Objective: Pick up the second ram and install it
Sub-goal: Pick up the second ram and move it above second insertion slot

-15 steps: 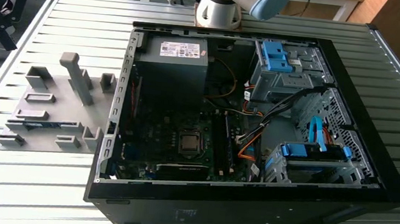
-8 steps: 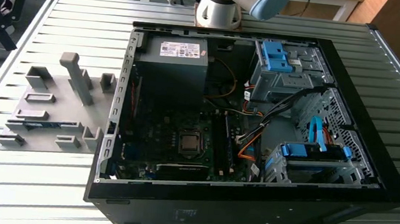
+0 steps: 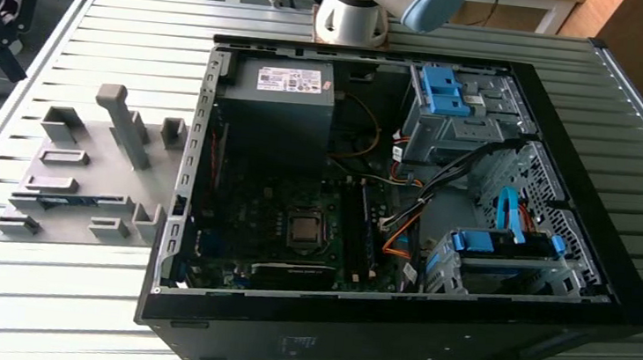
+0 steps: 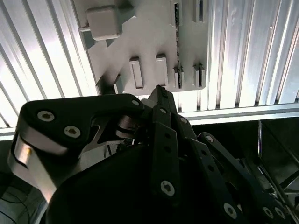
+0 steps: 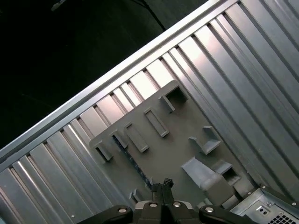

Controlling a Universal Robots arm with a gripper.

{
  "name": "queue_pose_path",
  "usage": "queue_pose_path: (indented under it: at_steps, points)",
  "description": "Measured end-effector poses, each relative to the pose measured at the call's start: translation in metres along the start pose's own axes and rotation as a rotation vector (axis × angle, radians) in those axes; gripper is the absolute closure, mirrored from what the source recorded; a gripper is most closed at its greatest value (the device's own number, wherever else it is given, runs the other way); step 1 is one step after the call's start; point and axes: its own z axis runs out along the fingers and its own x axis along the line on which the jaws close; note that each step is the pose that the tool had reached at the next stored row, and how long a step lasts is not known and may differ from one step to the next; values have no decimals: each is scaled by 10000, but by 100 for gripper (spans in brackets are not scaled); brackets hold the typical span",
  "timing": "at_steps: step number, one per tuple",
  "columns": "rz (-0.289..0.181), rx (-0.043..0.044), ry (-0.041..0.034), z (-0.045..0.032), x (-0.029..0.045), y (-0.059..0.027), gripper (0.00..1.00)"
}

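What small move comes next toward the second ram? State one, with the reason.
Probably lower the gripper toward the second ram. The ram lies in a slot of the grey holder on the table, outside the computer case, not yet picked up. The gripper hangs above the holder, shut and empty, so that gap needs closing.

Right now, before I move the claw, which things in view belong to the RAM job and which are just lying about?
Job:
long blue circuit-board RAM stick, standing in the grey plastic holder plate
long black motherboard slots
claw, pointed at the holder

Lying about:
dark power supply box
blue plastic drive caddies
ribbed metal table
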Motion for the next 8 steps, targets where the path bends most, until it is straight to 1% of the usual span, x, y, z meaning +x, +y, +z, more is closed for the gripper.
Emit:
queue_pose_path:
  at_steps: [8]
  points:
    - [-1232,-20,54,4,1,0,89]
